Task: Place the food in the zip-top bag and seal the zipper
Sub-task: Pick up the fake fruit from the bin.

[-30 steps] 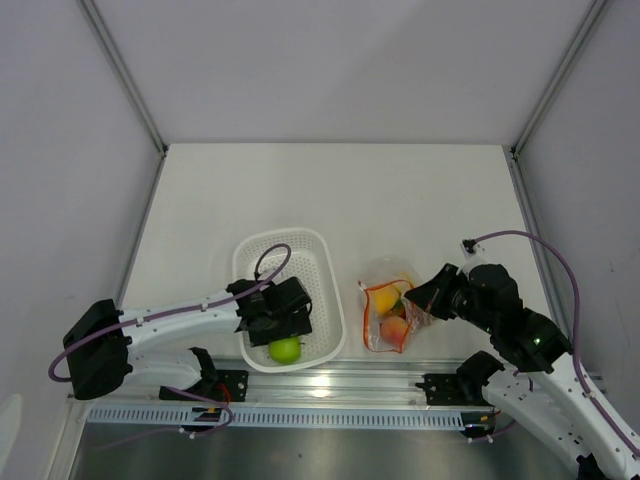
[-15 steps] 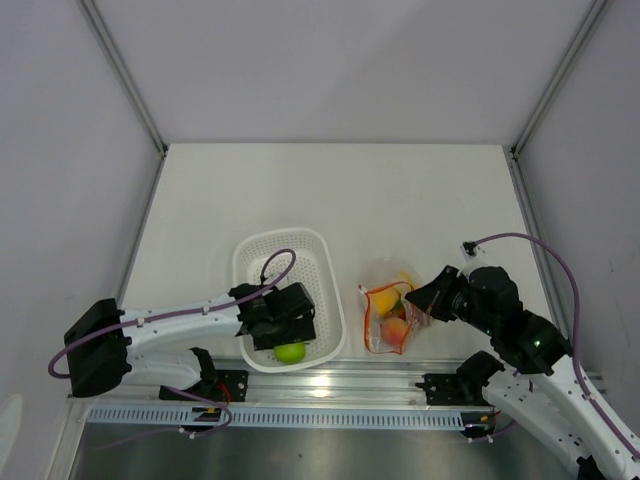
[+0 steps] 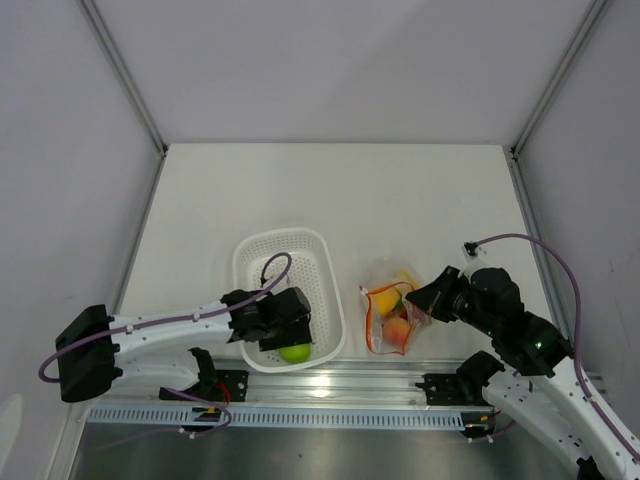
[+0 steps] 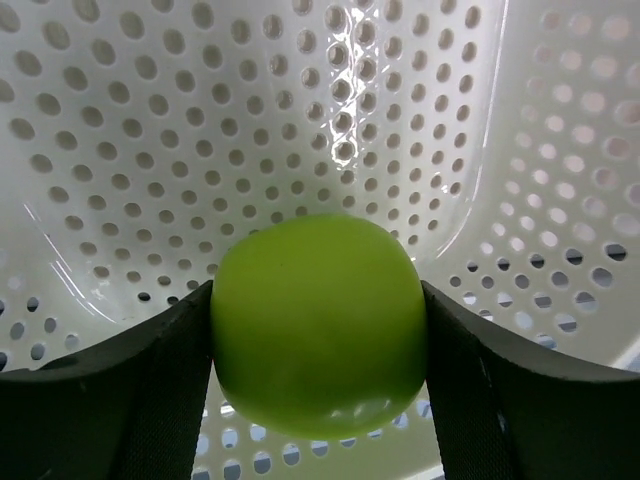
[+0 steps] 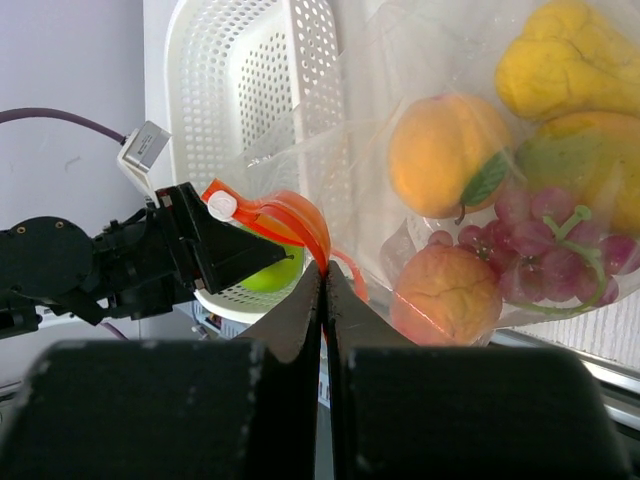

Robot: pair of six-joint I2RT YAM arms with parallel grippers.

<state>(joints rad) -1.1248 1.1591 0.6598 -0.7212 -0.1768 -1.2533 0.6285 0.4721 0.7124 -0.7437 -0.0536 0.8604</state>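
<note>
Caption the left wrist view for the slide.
Left gripper touches both sides of the green apple in the white perforated basket.

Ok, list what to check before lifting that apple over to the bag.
1. Apple between the left gripper pads: ok, they touch both sides.
2. Grip firm enough to lift: cannot tell.
3. Right gripper shut on the bag edge: ok.
4. Zipper unsealed, mouth open: ok, the strip loops apart.
5. Room left beside the other fruit in the bag: cannot tell.
</note>
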